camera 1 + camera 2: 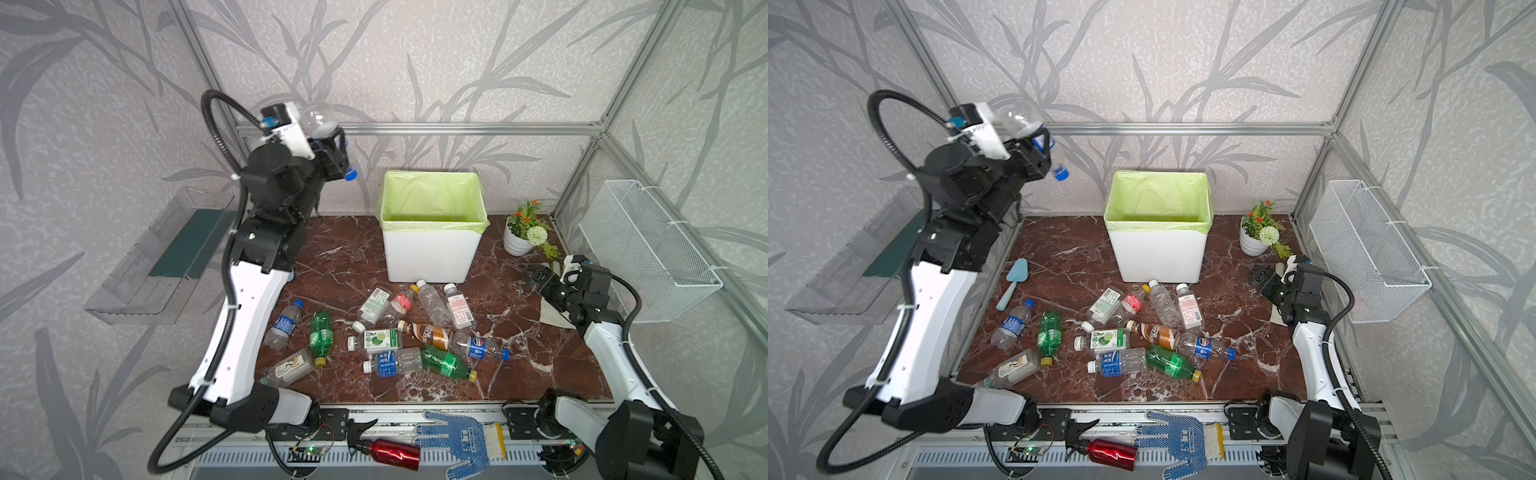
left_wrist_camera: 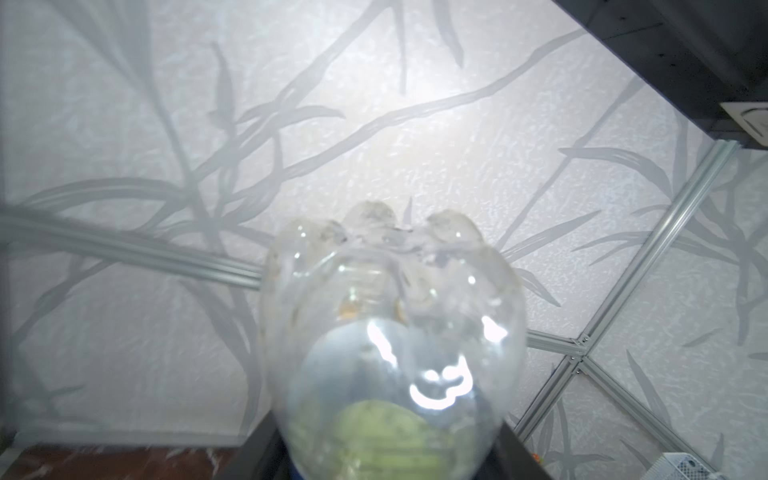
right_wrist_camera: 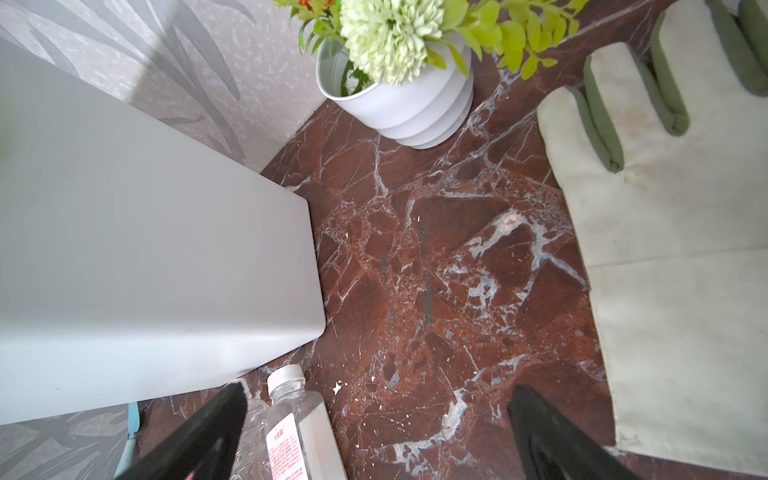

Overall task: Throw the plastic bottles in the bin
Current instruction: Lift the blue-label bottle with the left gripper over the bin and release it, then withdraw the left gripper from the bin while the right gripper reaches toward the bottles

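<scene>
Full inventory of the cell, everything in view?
plastic bottles: 12, clear/green/brown, lying on table before bin
clear blue-capped bottle: 1, aloft in left gripper
bin: 1, white, green liner, back
flower pot: 1, white, right of bin
trowel: 1, light blue, table left
pale glove: 1, table right
wire basket: 1, white, right wall
clear tray: 1, left wall
spray bottle: 1, red, front rail
dotted glove: 1, blue, front rail
left gripper: raised, shut on bottle
right gripper: open, empty, low
</scene>
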You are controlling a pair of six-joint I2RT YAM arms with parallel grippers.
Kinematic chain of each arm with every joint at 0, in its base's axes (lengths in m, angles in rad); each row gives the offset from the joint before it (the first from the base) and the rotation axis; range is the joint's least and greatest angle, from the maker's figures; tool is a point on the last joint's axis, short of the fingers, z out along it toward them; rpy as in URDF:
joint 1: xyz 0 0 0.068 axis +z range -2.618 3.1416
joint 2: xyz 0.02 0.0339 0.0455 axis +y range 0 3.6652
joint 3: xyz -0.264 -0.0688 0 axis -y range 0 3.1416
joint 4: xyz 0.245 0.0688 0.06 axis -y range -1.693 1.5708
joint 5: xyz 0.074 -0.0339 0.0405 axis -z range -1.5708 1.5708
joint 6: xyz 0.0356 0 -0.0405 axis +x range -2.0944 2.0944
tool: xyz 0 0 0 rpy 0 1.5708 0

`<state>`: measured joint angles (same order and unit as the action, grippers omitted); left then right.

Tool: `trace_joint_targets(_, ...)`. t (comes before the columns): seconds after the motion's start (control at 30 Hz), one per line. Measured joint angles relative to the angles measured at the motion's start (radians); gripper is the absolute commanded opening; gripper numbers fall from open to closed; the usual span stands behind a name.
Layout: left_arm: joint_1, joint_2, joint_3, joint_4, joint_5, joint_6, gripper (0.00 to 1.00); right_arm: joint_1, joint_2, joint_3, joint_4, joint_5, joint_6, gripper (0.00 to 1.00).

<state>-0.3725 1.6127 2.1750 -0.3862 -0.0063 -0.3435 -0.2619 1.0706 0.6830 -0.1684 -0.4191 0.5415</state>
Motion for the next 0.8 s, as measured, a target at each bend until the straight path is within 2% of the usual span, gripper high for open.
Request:
trace_joint_targets(0.03,-0.034,0.112,0.152,-0.065,0.015,0.014,0.83,0.000,-0.001,0.000,0.005,-0.008,0.005,0.99)
trace_joint_targets(0.1,-0.090,0.389,0.505,-0.223,0.050,0.040,0.99,0.000,-0.007,0.000,0.008,-0.020,0.009,0.99)
trace_joint_targets(0.13,-0.105,0.490,0.632,-0.293,0.061,0.052,0.99,0.000,-0.013,0.000,0.007,-0.025,0.008,0.99)
trace_joint_targets(0.17,-0.120,0.587,0.739,-0.368,0.069,0.063,0.99,0.000,-0.021,0.000,0.007,-0.028,0.008,0.99)
trace_joint_targets(0.23,-0.145,0.655,0.767,-0.475,0.074,0.078,0.99,0.000,-0.042,0.000,0.005,-0.027,0.006,0.99)
trace_joint_targets(0.27,-0.151,0.642,0.703,-0.496,0.076,0.084,0.99,0.000,-0.056,0.000,0.005,-0.027,0.003,0.99)
trace_joint_targets(0.33,-0.156,0.524,0.457,-0.451,0.069,0.100,0.99,0.000,-0.076,0.000,0.005,-0.028,-0.001,0.99)
trace_joint_targets(0.4,-0.155,0.317,0.110,-0.323,0.050,0.108,0.99,0.000,-0.089,0.000,0.005,-0.027,-0.004,0.99)
trace_joint_targets(0.47,-0.155,0.119,-0.154,-0.191,0.017,0.108,0.99,0.000,-0.090,-0.002,0.005,-0.027,-0.006,0.99)
trace_joint_targets(0.5,-0.155,0.035,-0.238,-0.136,-0.004,0.109,0.99,0.000,-0.090,-0.003,0.005,-0.027,-0.006,0.99)
trace_joint_targets(0.6,-0.154,-0.129,-0.342,-0.019,-0.062,0.125,0.99,0.000,-0.090,-0.012,0.004,-0.028,-0.006,0.99)
trace_joint_targets(0.8,-0.145,-0.283,-0.537,0.076,-0.177,0.144,0.99,0.000,-0.089,-0.032,-0.004,-0.034,0.000,1.00)
